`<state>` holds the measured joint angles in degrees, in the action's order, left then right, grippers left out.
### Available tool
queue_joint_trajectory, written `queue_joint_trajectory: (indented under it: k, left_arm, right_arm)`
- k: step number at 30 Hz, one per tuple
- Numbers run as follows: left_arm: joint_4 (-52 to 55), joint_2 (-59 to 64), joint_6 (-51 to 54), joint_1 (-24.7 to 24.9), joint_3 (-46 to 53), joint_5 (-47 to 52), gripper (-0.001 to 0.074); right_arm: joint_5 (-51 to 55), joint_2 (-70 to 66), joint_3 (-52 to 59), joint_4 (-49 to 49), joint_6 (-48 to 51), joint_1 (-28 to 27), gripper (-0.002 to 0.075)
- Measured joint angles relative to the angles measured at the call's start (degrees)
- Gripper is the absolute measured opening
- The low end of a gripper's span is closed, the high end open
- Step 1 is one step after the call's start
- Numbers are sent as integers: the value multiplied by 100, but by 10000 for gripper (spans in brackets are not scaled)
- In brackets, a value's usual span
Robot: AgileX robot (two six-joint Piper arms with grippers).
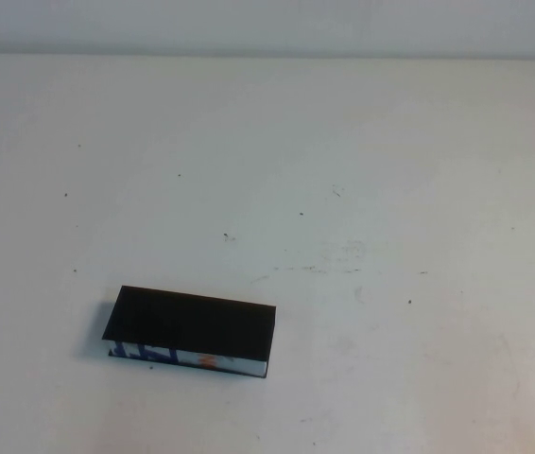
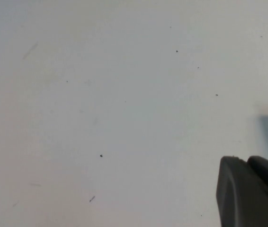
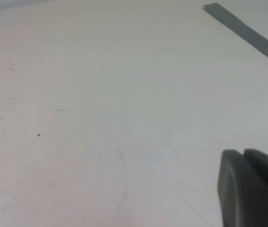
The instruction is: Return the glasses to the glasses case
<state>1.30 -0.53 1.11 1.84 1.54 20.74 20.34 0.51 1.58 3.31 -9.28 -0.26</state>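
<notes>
A black glasses case lies on the white surface, toward the robot's left and near the front edge of the high view. Its flat lid is down, so the case is shut, and its long side runs roughly across the view, slightly skewed. The light front edge faces the camera and carries blue print with a small orange patch. The glasses are not visible in any view; whether they sit inside the closed case cannot be told.

Neither arm reaches into the high view. The surface around the case is bare apart from small dark specks and faint scuff marks to the right of centre.

In the left wrist view, the left pincer shows only as a dark corner above plain white surface, with the case's shadow at the right edge. Two dark finger shapes lie close together there, so it is closed, and it holds nothing.

In the right wrist view, the right pincer appears the same way, over scuffed white surface, with a grey strip running diagonally across the far corner. Its two fingers lie pressed together with nothing between them, so it is closed and holds nothing.
</notes>
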Motion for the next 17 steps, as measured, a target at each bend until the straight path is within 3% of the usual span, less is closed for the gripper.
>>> queue_joint_trajectory:
  k: [17]
  left_arm:
    - [34,0,-73,0,0,100,-1]
  right_arm:
    - [0,0,0,0,0,0,-13]
